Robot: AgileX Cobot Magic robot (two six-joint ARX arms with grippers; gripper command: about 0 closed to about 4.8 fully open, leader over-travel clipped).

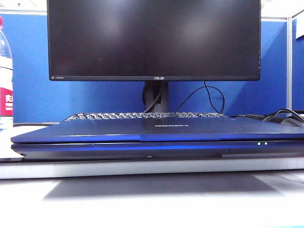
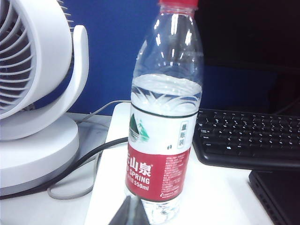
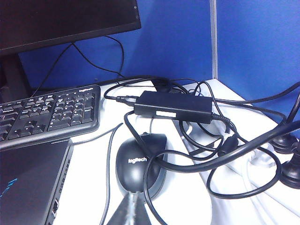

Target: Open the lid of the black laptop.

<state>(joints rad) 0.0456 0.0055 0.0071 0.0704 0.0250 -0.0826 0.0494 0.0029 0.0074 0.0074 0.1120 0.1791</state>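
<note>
Monitor [image 1: 153, 38] reads ASUS, mouse [image 3: 139, 164] logitech, bottle [image 2: 164, 117] 550ml.

The black laptop [image 1: 156, 137] is lying at the front of the table [image 1: 142, 199] with the lid [image 1: 156, 129] down on it. A keyboard [image 1: 142, 115] is sitting just behind it, and the ASUS monitor [image 1: 153, 38] is standing behind that. A water bottle [image 1: 5, 76] is standing at the left. The left gripper [image 2: 130, 213] is hanging near that bottle, and the right gripper [image 3: 132, 211] is hanging by a mouse [image 3: 140, 161] right of the laptop.

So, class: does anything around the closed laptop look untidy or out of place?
Yes: the cables beside the black laptop are tangled, looping over the mouse and power brick. The lid lies shut and level; neither gripper touches anything.
</note>
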